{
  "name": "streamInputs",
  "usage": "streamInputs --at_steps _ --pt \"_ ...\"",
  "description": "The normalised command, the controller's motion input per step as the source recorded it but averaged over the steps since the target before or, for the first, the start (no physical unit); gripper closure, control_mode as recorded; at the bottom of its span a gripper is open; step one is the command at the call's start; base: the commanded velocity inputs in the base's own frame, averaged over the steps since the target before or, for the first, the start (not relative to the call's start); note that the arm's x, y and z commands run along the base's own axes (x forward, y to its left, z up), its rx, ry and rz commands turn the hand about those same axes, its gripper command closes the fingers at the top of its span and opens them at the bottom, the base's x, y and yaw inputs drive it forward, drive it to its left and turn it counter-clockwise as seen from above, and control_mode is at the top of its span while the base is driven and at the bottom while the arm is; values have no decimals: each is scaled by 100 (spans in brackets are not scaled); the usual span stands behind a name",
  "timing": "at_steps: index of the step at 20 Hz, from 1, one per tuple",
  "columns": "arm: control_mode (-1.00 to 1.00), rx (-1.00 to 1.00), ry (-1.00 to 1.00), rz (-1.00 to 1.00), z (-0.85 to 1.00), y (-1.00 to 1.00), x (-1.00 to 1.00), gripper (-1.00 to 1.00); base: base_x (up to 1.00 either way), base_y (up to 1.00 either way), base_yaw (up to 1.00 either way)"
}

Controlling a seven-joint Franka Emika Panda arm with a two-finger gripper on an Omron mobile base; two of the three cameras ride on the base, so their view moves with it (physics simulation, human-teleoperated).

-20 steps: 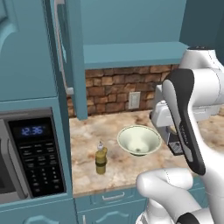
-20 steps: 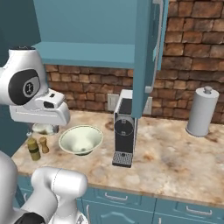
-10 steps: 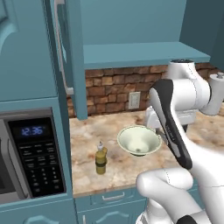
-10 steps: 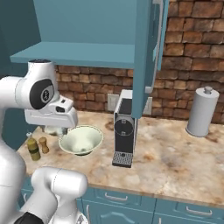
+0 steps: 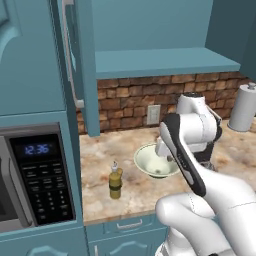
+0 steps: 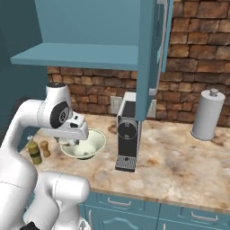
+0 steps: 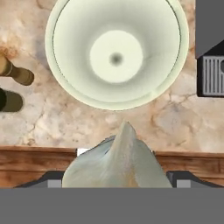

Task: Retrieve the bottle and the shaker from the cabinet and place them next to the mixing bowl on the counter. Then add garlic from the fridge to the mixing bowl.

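A dark grey coffee machine (image 6: 126, 137) with a slatted drip tray stands on the surface. At its three o'clock, against the red-brown brick wall (image 6: 193, 92), stands a white paper-towel roll (image 6: 206, 115). A black-fronted microwave (image 5: 35, 177) shows "12:36".

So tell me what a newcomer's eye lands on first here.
The gripper hangs just short of the empty mixing bowl, holding a pale, pointed garlic bulb above the marbled counter. Beside the bowl stand the bottle and the shaker. Overhead, the cabinet hangs open, its shelf bare.
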Motion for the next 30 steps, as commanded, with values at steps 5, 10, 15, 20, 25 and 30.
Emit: streamInputs --at_steps 5,10,15,20,25,30 --pt "-100 0 -10 0 -51 3 63 100 0 0 0" --pt "-100 0 -10 0 -28 0 38 100 0 0 0" --pt "-100 0 -6 0 -35 0 33 100 0 0 0" --pt "-100 0 -4 0 -36 0 27 100 0 0 0" --pt "-100 0 -1 0 -22 0 20 100 0 0 0" --pt "-100 0 0 0 -17 0 16 100 0 0 0"
